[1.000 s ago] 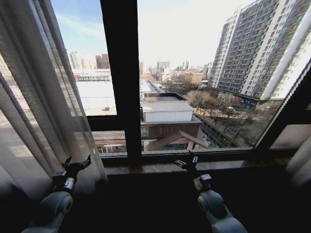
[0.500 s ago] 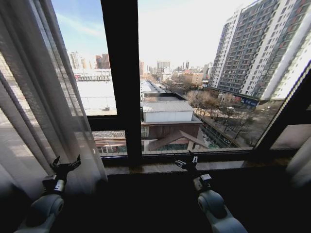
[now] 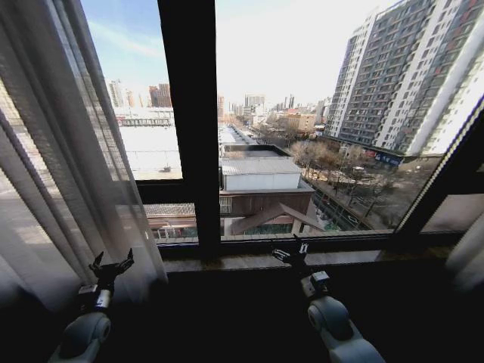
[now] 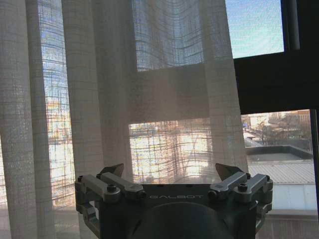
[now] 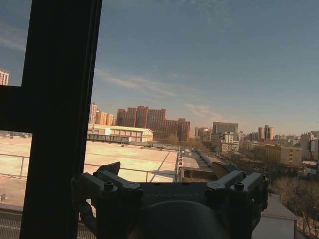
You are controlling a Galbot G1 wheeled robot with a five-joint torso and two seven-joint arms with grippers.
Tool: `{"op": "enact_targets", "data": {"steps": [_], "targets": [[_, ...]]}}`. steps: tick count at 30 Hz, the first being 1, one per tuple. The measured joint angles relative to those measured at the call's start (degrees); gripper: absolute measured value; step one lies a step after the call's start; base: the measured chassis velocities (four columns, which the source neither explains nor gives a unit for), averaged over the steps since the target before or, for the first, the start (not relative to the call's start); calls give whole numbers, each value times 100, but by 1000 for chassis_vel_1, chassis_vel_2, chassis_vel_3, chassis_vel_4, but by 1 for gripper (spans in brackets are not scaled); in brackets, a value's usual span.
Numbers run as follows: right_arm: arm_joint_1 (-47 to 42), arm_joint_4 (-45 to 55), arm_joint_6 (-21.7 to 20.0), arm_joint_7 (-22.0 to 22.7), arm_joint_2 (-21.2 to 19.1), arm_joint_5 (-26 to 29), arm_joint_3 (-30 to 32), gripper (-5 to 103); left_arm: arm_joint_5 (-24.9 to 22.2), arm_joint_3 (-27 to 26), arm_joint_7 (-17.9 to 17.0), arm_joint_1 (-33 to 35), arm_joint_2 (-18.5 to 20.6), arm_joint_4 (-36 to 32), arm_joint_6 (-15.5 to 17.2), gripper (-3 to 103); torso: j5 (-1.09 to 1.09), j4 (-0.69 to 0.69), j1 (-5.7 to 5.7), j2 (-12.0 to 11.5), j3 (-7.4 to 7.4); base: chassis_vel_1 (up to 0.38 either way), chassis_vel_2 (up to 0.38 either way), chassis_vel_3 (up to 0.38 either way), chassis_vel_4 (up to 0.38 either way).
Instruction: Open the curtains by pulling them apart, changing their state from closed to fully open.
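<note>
Fingers of the left gripper stand spread wide with nothing between them, low at the near left, just before the curtains. That sheer panel is gathered at the left edge of the window. Right gripper is also spread and unladen, near the sill beside the dark frame bar. Another curtain fold hangs at far right.

From the head we are looking forward and down over both arms at the window frame. Our left wrist camera is peering over the left claw, close to the curtains. Our right wrist camera is facing over the right claw toward the same frame.
</note>
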Motion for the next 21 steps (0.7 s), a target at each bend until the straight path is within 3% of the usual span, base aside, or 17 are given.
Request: {"op": "enact_targets", "data": {"steps": [21], "targets": [[0, 0, 0, 0, 0, 0, 0, 100, 48, 218, 35, -190, -66, -31, -41, 100, 0, 0, 0, 0, 0, 0, 0, 0, 0]]}}
